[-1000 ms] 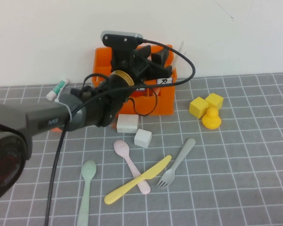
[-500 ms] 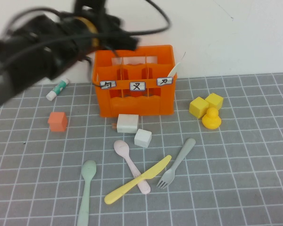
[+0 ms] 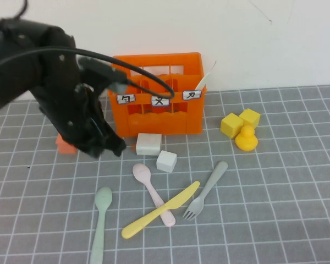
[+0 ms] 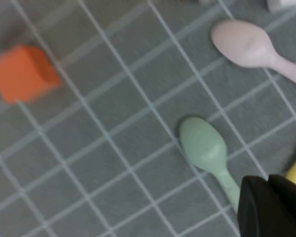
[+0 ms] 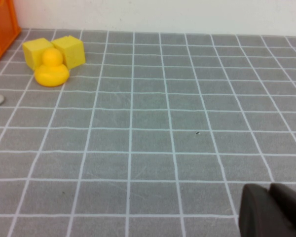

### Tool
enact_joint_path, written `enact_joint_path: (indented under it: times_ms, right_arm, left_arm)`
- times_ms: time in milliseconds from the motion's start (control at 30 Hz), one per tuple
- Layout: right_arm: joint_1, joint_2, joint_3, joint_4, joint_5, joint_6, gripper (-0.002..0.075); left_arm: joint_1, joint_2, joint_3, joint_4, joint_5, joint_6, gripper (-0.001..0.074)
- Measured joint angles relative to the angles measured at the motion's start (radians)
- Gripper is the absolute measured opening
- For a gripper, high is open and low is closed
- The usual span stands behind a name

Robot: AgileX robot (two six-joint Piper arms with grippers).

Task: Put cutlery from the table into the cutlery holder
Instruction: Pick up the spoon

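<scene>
Mint-green spoon (image 3: 100,223) lies flat on the table (image 3: 275,220), bowl toward the cutlery holder (image 3: 157,94), handle running to the near edge, open tiles on its left. Left gripper (image 3: 102,144) hangs above and behind its bowl; finger state cannot be told. Right gripper (image 5: 274,212) sits over bare tiles, state undetermined.

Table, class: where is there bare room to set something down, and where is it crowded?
Bare: the table right of the grey fork and below the duck. Crowded: in front of the cutlery holder, with white blocks, pink spoon, yellow knife, mint spoon, and the left gripper hovering.
</scene>
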Motion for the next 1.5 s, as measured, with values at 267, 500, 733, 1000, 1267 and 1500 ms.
enact_joint_path:
  times_ms: [267,500,733,1000,1267,1500]
  right_arm:
    - [0.0,0.0,0.0,0.0,0.0,0.0,0.0029]
    - [0.0,0.0,0.0,0.0,0.0,0.0,0.0029]
    - [0.0,0.0,0.0,0.0,0.0,0.0,0.0029]
    - [0.0,0.0,0.0,0.0,0.0,0.0,0.0029]
    - [0.0,0.0,0.0,0.0,0.0,0.0,0.0029]
    - [0.0,0.0,0.0,0.0,0.0,0.0,0.0029]
  left_arm:
    - [0.086,0.1,0.022,-0.054,0.062,-0.021,0.0001]
    - [0.094,0.014,0.296,-0.102,-0.025,-0.034,0.0001]
    - [0.094,-0.126,0.572,-0.144,-0.248,-0.109,0.0001]
    - [0.094,-0.135,0.621,-0.212,-0.379,-0.114,0.0]
    - [0.034,-0.135,0.621,-0.224,-0.437,-0.015,0.0]
    - [-0.086,-0.135,0.641,-0.146,-0.39,-0.131,0.0]
